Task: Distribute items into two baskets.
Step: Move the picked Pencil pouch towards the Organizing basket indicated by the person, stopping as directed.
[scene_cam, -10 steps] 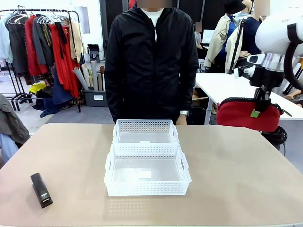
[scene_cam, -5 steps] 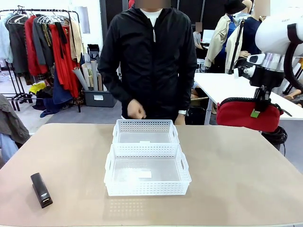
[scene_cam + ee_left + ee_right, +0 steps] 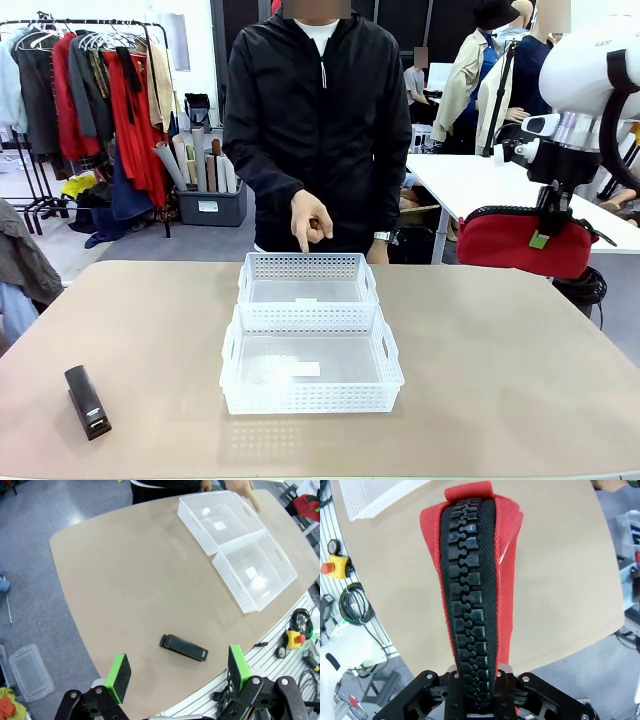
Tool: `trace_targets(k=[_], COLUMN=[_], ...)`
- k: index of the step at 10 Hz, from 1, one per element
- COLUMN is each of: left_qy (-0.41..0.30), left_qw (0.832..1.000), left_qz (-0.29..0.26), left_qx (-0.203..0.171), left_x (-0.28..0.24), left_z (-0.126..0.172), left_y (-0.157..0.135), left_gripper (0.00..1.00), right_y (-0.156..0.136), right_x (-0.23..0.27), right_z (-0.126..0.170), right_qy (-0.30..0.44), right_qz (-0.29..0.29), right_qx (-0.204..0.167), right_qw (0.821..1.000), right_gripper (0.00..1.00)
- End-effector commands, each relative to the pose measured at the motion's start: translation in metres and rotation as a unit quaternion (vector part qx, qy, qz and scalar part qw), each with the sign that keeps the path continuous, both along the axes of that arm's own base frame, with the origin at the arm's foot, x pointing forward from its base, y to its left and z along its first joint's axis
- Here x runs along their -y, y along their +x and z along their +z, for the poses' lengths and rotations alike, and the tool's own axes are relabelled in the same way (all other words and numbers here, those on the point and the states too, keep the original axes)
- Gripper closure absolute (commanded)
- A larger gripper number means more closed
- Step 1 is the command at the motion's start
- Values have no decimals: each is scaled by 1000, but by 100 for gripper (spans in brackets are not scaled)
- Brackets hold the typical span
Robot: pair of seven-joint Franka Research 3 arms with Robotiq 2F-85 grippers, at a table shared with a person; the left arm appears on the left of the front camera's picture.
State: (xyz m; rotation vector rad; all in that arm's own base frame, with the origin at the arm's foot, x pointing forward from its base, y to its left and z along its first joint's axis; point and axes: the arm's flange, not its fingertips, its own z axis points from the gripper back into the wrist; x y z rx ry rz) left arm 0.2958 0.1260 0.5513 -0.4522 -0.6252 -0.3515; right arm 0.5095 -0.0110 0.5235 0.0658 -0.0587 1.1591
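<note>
The red pouch [image 3: 525, 243] hangs in the air off the right edge of the bench [image 3: 500, 350], well apart from both baskets, with the right fingers [image 3: 550, 210] pressed together on its top seam along the black zipper. It is soft fabric and looks light; it sags to either side of the pinch, so it will probably flop and settle loosely when let go, and the stiffer zipper ridge looks like the surest place to hold it. The person's hand [image 3: 311, 220] points a finger down over the far basket [image 3: 305, 266], which stands touching the near basket [image 3: 310, 400] at mid-bench; both of the 2 baskets hold nothing but a small white label. The stapler [image 3: 183, 648] lies flat near the bench's left front corner, well apart from the baskets, and the left fingers [image 3: 119, 672] hover high up and off to the side of it, spread wide and holding nothing. The stapler is rigid, narrow and likely denser than the pouch, with smooth sides; gripping it across its short width near the middle should keep it from tipping.
</note>
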Motion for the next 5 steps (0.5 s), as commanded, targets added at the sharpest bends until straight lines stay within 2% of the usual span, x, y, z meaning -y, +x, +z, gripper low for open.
trace_targets(k=[1, 5], left_qy=[-5, -5], left_qw=[1000, 1000], left_qz=[-5, -5], left_qx=[5, 5], left_x=[1, 1], left_z=[-1, -1], left_y=[0, 0], left_gripper=[0, 0], right_y=[2, 2], right_x=[-2, -2], right_z=[6, 6], right_qy=[-3, -3], right_qz=[-13, -13], right_qx=[0, 0], right_qw=[1000, 1000], right_gripper=[100, 100])
